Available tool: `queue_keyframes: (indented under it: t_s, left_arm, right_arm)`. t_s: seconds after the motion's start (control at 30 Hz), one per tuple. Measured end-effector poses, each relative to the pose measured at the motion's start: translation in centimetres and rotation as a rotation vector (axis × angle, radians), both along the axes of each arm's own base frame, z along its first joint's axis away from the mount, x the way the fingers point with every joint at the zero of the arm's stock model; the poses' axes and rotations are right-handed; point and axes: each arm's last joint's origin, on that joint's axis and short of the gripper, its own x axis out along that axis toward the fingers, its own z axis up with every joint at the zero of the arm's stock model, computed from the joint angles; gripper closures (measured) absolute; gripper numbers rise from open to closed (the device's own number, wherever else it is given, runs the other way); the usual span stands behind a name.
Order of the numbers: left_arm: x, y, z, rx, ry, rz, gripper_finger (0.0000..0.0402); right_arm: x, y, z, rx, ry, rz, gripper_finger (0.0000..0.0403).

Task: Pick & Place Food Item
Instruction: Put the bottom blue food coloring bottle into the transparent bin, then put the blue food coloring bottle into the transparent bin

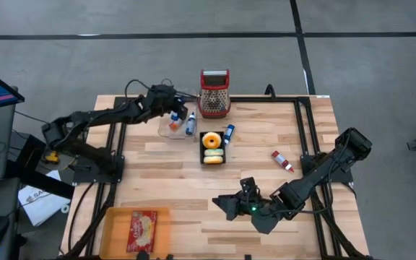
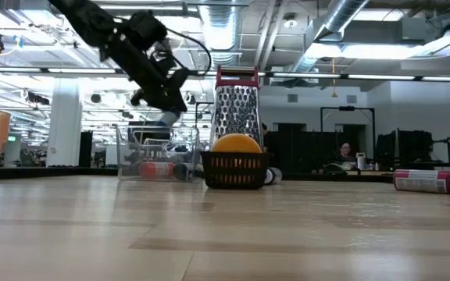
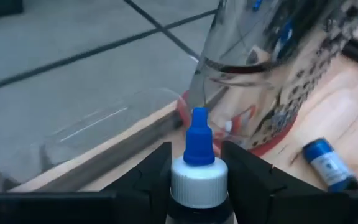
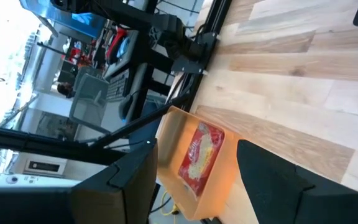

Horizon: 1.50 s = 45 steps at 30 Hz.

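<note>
Fingers [image 3: 146, 174] of the left gripper [image 3: 194, 186] were clamped on a small bottle, one on each side of its white collar, with the blue nozzle [image 3: 197, 138] rising between them. The high view showed that gripper [image 1: 181, 115] up over the far part of the worktop [image 1: 165, 173], just above a clear container [image 1: 173, 130] and beside the box grater [image 1: 214, 92].

Right gripper [image 1: 245, 196] hung near the front edge, its fingers [image 4: 272, 180] apart and holding nothing. Ahead of them lay an orange tray [image 4: 222, 180] with a red snack packet [image 4: 199, 157] in it, the only food visible there.

Between the two arms sat a black basket [image 1: 213, 149] holding yellow-orange round items; a blue-capped tube [image 1: 227, 134] lay just beside it, and a red-and-white tube [image 1: 282, 161] well apart toward the right arm.

The step in hand looked like carrying the bottle away from the container. It would go best with the bottle kept upright and lifted clear of the container wall and the grater. The grip sat high on the collar, so sudden rolling might let it slip.
</note>
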Motion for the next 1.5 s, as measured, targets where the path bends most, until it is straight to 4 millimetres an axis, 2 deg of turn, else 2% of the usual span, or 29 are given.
queue_keyframes:
  t_s: [0.17, 0.37, 0.63, 0.83, 0.97, 1.07, 1.27, 1.4, 1.5]
  left_arm:
    - [0.7, 1.2, -1.7, -0.051, -0.022, 0.002, 0.0277]
    - [0.8, 1.4, -1.4, -0.021, -0.045, 0.031, 0.0256]
    - [-0.2, 0.9, 1.3, 0.056, -0.129, 0.055, 0.0229]
    - [-1.9, -1.7, 5.4, 0.102, -0.243, -0.025, 0.0225]
    - [-3.3, -4.6, 8.2, 0.12, -0.342, -0.099, 0.0227]
    - [-4.2, -6.9, 9.9, 0.127, -0.422, -0.226, 0.0224]
    - [-4.7, -11.2, 11.2, 0.069, -0.493, -0.541, 0.0219]
    - [-4.3, -13.7, 11.2, 0.035, -0.49, -0.66, 0.0219]
    - [-3.9, -15.3, 11.0, 0.027, -0.489, -0.679, 0.0219]
  right_arm:
    - [0.0, -0.1, 0.0, 0.011, -0.007, -0.021, 0.019]
    - [-0.1, -0.2, -0.1, -0.008, 0.0, -0.042, 0.019]
    - [0.0, -0.9, -0.5, -0.039, 0.034, -0.077, 0.019]
    - [-1.2, -3.0, -1.5, -0.013, 0.18, -0.192, 0.0199]
    - [-3.0, -5.5, -1.0, -0.039, 0.309, -0.273, 0.0209]
    - [-3.9, -7.9, -0.1, -0.111, 0.432, -0.246, 0.0215]
    - [-4.3, -13.9, 2.0, -0.289, 0.718, 0.081, 0.0214]
    - [-4.1, -19.3, 2.7, -0.352, 0.803, 0.319, 0.0214]
    - [-4.4, -23.7, 2.5, -0.31, 0.86, 0.366, 0.0214]
